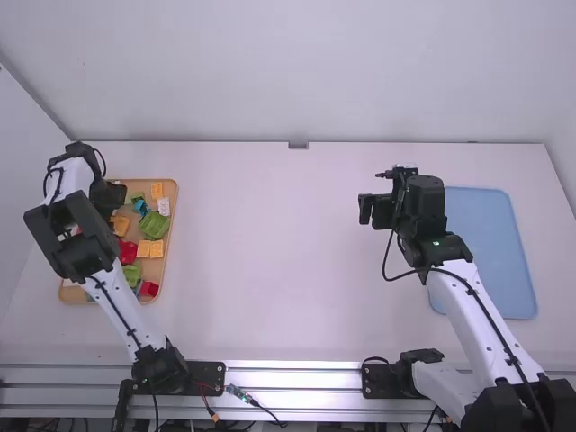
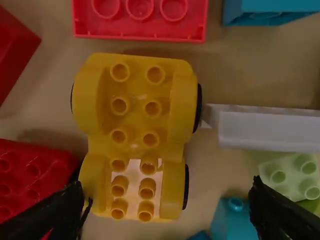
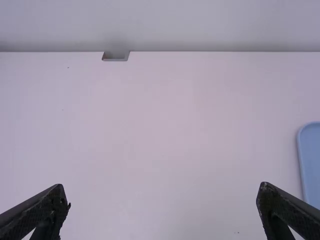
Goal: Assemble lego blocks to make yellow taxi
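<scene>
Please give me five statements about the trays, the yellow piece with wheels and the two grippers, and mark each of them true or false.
1. The yellow wheeled piece has round studs on top. True.
2. The right gripper is closed on a block. False: the right gripper is open, with nothing between its fingers.
3. The left gripper is open above the brown tray. True.
4. The blue tray stands at the left arm's side of the table. False: the blue tray is at the right arm's side.
5. The brown tray holds blocks of several colours. True.
</scene>
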### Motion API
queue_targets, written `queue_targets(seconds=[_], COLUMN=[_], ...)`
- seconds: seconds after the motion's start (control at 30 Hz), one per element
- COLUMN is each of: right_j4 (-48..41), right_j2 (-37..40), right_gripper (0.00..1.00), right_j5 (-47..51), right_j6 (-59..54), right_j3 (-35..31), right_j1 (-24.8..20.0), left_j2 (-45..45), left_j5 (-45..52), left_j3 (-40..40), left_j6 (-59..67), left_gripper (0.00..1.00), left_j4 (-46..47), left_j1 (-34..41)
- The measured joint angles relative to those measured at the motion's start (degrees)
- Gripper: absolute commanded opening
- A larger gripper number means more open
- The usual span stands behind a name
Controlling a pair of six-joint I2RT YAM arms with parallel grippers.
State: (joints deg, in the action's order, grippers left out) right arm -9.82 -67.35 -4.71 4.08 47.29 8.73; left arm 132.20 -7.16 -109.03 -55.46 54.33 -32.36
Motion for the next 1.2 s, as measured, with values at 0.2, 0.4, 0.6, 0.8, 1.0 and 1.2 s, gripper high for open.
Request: queue_targets(seconds=[0.2, 0.4, 0.6, 0.8, 1.0, 1.2], right_j4=[0.0, 0.0, 0.1, -0.1, -0.1, -0.5], right_j2=[0.0, 0.0, 0.0, 0.0, 0.0, 0.0], right_gripper=[0.99, 0.99, 0.99, 0.99, 0.99, 0.99], right_j5=[0.0, 0.0, 0.0, 0.0, 0.0, 0.0], right_j6=[0.1, 0.1, 0.1, 0.0, 0.0, 0.2], right_j3=[0.0, 0.0, 0.0, 0.0, 0.0, 0.0], right_j1=[0.0, 0.0, 0.0, 0.0, 0.0, 0.0], left_j2=[0.0, 0.0, 0.0, 0.0, 0.0, 0.0], left_j5=[-0.6, -0.4, 0.0, 0.1, 1.6, 2.2], left_j3=[0.6, 3.2, 3.3, 3.3, 3.3, 4.3], left_j6=[0.0, 0.0, 0.0, 0.0, 0.0, 0.0], left_gripper=[0.87, 0.86, 0.87, 0.90, 0.90, 0.90], left_j4=[-2.3, -3.0, -2.7, -1.4, -0.7, -2.7], left_j1=[-0.1, -0.2, -0.2, -0.2, -0.2, -0.2])
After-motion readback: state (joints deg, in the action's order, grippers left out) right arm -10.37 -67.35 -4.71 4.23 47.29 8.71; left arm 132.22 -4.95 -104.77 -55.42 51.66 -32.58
